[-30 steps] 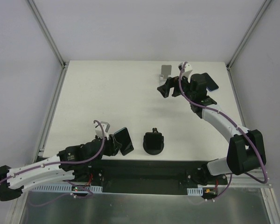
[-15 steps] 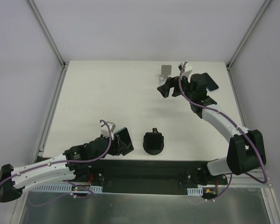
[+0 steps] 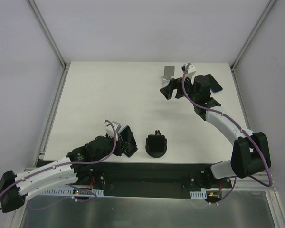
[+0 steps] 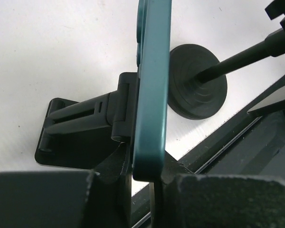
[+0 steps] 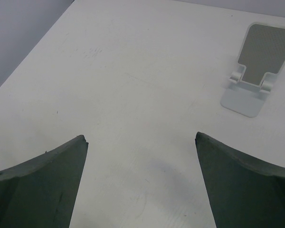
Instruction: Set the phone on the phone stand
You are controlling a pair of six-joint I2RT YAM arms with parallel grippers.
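The phone [image 4: 152,90] is off the surface [image 3: 109,99], gripped in the left claw [image 3: 124,144] low and left of centre in the overhead view, just left of the black stand [image 3: 156,145]. The left claw is closed on it, with a finger on each flat face.

The overhead view shows the phone only as a dark slab. The left wrist view adds that it has a smooth teal case with rounded corners, seen edge-on as a narrow bar running up the middle of the frame. A black slotted bracket [image 4: 85,121] of matte plastic sits against the phone's left face. It may belong to the claw, but the view is too close to be sure. To the right of the phone, the same view shows the black stand's round base with concentric ridges and a thin stem running to the upper right.

The right claw [image 5: 140,138] hangs right of centre in the upper half of the overhead view, spread wide and holding nothing. Its wrist view shows two dark fingertips in the lower corners with bare white surface between them.

The white stand [image 5: 256,71] sits in the upper right of that wrist view. It has a flat base plate, two hinge knuckles and a tilted back panel with a grey textured pad. From overhead it is only a small pale shape at the top edge of the surface, just above the right claw.
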